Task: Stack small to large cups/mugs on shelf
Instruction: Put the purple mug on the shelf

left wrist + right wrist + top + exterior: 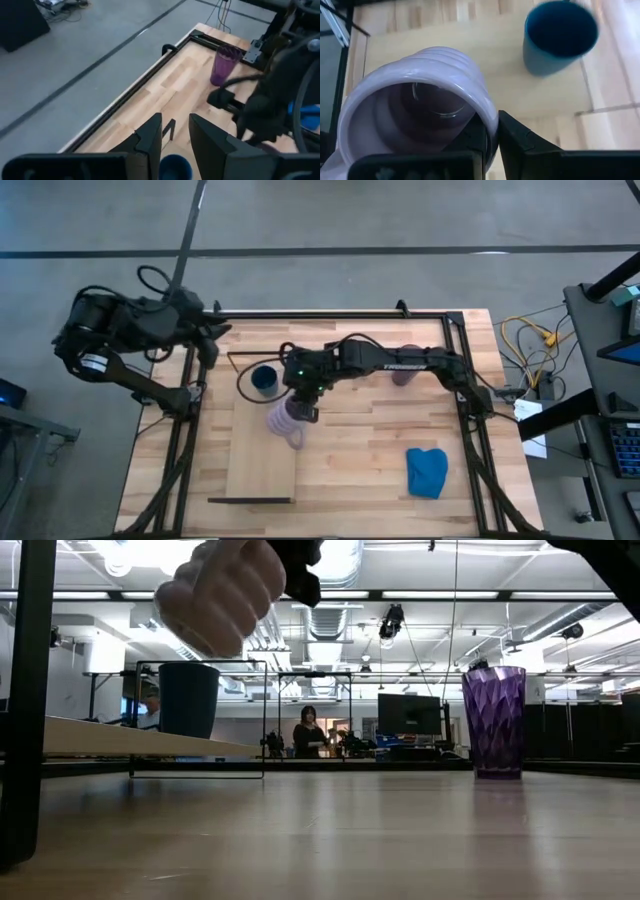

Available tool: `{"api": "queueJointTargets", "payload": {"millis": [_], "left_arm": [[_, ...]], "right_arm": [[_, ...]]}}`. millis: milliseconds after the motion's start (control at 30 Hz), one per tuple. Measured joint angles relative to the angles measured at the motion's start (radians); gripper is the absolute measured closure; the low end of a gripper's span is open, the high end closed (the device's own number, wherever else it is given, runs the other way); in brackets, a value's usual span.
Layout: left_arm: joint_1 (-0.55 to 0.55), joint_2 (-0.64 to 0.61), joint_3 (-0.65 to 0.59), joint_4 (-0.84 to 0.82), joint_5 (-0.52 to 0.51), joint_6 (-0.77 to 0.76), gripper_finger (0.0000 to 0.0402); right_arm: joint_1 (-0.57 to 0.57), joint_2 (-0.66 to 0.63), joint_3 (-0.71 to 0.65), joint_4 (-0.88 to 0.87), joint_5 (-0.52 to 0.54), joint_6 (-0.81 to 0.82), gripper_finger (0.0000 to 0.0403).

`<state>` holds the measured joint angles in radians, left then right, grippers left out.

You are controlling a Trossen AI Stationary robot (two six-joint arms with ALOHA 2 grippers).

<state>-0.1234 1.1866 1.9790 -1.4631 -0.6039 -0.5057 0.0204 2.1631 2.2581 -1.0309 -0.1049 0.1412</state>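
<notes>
Now my right gripper (490,131) pinches the lilac mug's (420,100) rim, tilted in the air above the shelf (255,470) beside the blue cup (265,379); it seems rigid, smooth, slip-prone, while my left fingers (150,137) wait apart.

A smooth grey concrete floor (330,215), crossed by dark seam lines, is seen around the wooden worktable (350,460). Yellow cables (527,340) are coiled on the floor beside the table's far right corner, near a dark equipment stand (600,330). Beyond the table, an open industrial hall is shown under a white ceiling (420,570) hung with ducts and strip lights. A dark monitor (410,714) is set up in the distance, and a person (307,732) is pictured standing beside cluttered desks.
</notes>
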Motion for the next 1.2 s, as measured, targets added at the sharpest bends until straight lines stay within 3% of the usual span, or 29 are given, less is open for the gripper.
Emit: {"api": "queueJointTargets", "payload": {"millis": [200,433,600,867,1033,1200], "left_arm": [[-0.001,0.021,-0.031,-0.115,0.109,-0.184,0.0318],[-0.002,0.054,-0.241,-0.095,0.290,-0.209,0.0318],[-0.005,0.089,-0.335,-0.061,0.324,-0.274,0.0318],[-0.012,0.134,-0.359,0.079,0.368,-0.274,0.0318],[-0.029,0.135,-0.358,0.150,0.372,-0.274,0.0318],[-0.034,0.106,-0.358,0.121,0.362,-0.294,0.0318]], "right_arm": [[0.000,-0.001,-0.005,0.074,0.001,-0.019,0.0381],[-0.003,-0.002,-0.019,0.042,0.002,-0.007,0.0381],[-0.008,-0.002,-0.027,-0.029,0.009,0.052,0.0381],[-0.007,-0.002,-0.045,-0.349,0.133,0.137,0.0381],[-0.005,-0.002,-0.081,-0.331,0.128,0.139,0.0381],[-0.001,-0.002,-0.168,-0.244,0.068,0.139,0.0381]]}}
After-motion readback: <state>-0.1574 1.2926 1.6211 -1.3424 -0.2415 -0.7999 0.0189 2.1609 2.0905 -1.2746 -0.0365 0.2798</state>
